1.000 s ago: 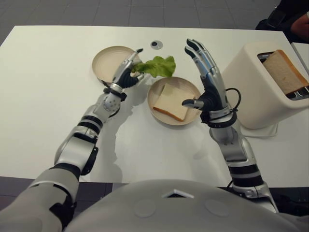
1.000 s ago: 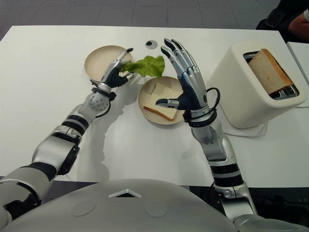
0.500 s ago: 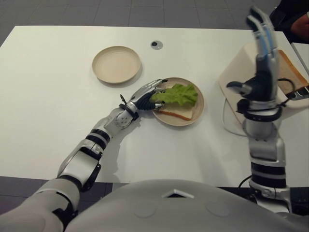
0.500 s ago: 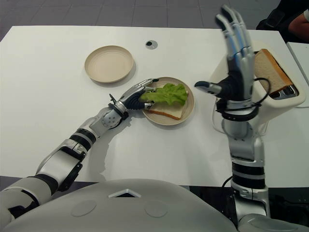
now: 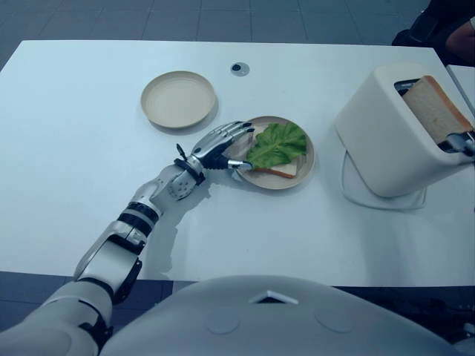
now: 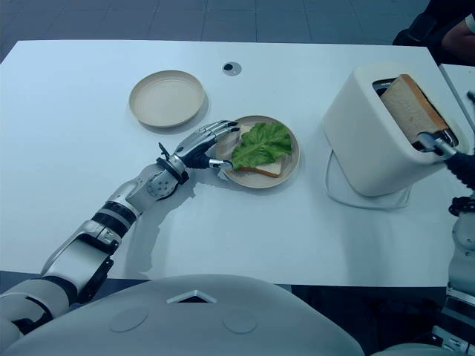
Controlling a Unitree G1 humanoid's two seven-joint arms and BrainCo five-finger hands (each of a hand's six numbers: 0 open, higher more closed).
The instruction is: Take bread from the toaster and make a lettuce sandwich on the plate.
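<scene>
A green lettuce leaf [image 5: 276, 143] lies on a bread slice [image 5: 288, 171] on the tan plate [image 5: 306, 169] at the table's middle. My left hand [image 5: 220, 145] rests at the plate's left rim with its fingers spread, the tips just short of the leaf and holding nothing. The white toaster [image 5: 386, 141] stands at the right with a second bread slice [image 5: 436, 108] sticking up from its slot. My right hand [image 6: 447, 151] is at the toaster's right side, at the view's edge, and mostly cut off.
An empty tan plate [image 5: 178, 99] sits behind and to the left of the sandwich plate. A small dark hole [image 5: 239, 69] is in the table further back. The toaster stands on a white mat [image 5: 371, 199]. A person's arm shows at the top right corner.
My left hand let go of the lettuce, which now lies flat on the bread, and spread its fingers. My right hand moved across from before the toaster to its right side.
</scene>
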